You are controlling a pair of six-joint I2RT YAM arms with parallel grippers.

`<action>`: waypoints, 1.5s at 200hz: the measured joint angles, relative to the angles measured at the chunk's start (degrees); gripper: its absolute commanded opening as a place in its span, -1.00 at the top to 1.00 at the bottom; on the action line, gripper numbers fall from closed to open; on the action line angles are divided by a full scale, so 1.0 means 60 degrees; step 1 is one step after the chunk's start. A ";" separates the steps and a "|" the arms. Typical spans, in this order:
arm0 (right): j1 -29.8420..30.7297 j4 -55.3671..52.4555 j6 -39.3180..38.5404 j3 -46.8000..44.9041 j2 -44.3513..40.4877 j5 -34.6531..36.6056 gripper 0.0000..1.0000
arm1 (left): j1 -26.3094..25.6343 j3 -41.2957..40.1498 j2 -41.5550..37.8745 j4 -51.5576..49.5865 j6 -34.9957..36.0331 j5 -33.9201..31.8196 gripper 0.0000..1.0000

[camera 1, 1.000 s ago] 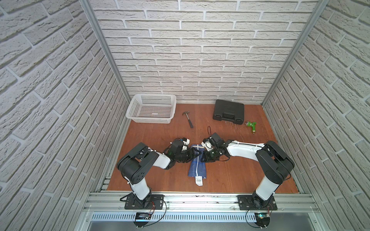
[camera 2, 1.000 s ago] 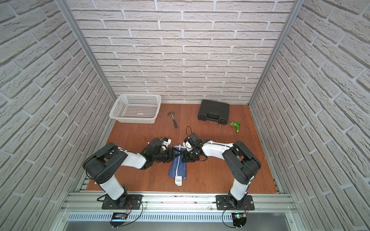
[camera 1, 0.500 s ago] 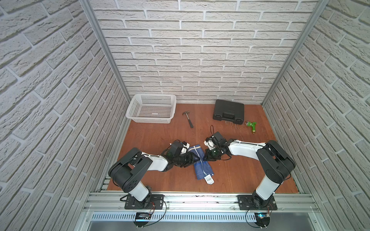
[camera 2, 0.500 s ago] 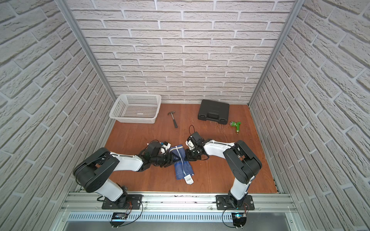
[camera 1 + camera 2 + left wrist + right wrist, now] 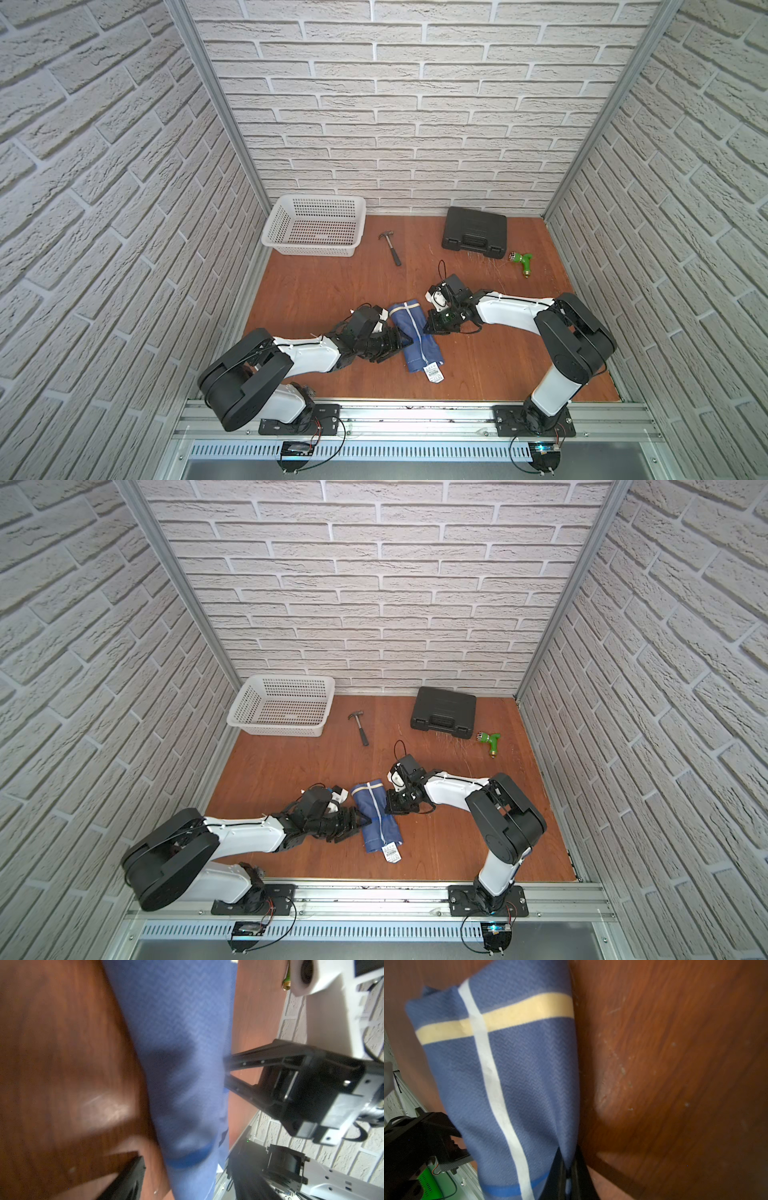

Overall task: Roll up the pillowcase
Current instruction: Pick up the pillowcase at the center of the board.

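The pillowcase lay as a short, loose roll in the middle of the bench, its long axis running from the back toward the front rail. Its white care tag hung off the front end. The left gripper sat against the roll's left edge with its jaws spread and holding nothing. The right gripper met the opposite edge and was clamped on a fold of the cloth.

Bare wood lay open all round the roll. The white basket, the hammer, the black case and the green nozzle all sat well apart from it along the back. The front end of the roll lay nearer the rail than the back end lay to those things.

Both top views showed the layout but not the grip. The right wrist view showed the right gripper's dark fingers pinching the cloth's edge, and a yellow stripe crossing a white stripe. The left wrist view, blurred, showed a strip of wood between a left finger and the cloth.
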 measured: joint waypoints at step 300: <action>-0.0273 -0.0557 0.0117 -0.0262 -0.1202 0.0441 0.40 | 0.1093 0.1450 0.1832 -0.0186 0.0372 -0.0025 1.00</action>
